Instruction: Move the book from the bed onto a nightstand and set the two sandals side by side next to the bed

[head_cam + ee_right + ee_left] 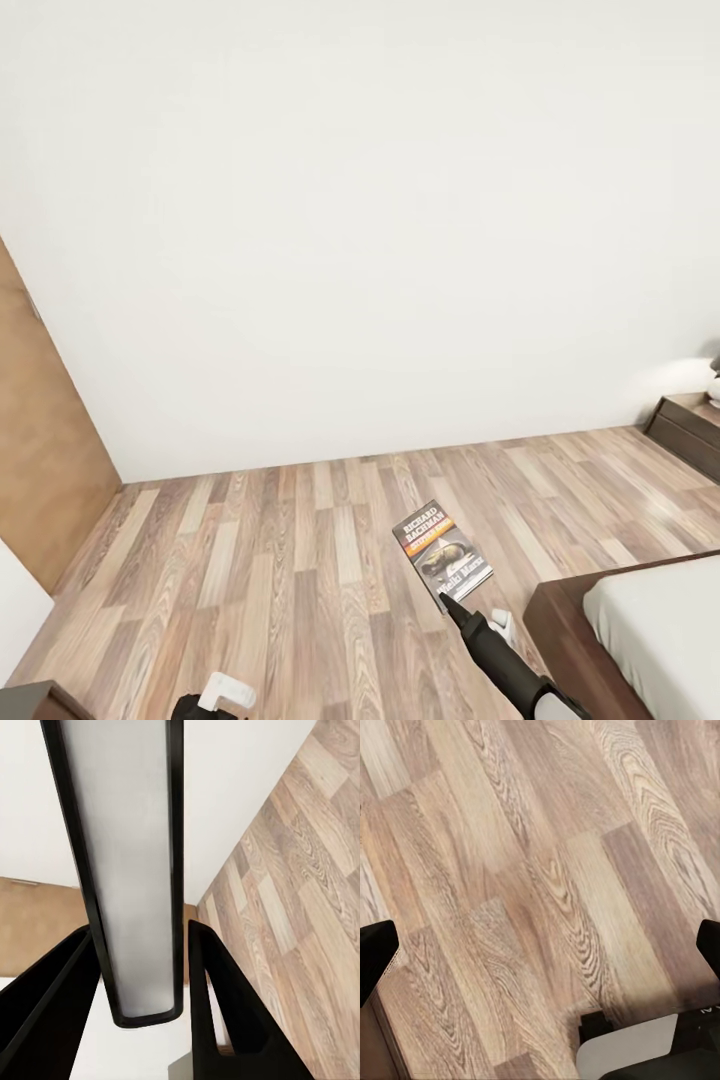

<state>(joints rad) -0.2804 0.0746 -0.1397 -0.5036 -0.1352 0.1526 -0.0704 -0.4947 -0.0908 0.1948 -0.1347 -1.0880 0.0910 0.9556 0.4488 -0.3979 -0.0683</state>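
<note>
Book (443, 553) pinched edge-on in my right gripper (142, 967).

I see its fingers (225, 1012) pressed on both covers, the book jutting beyond the tips over the floor (280, 560). Bed (640, 630) just beside that arm; left gripper (540, 952) spread wide above bare planks.

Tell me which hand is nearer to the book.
Right. The right hand is shut on the book, pinching its lower edge and holding it up above the floor. The left hand hangs open over bare wooden floor, well off to the book's left.
</note>
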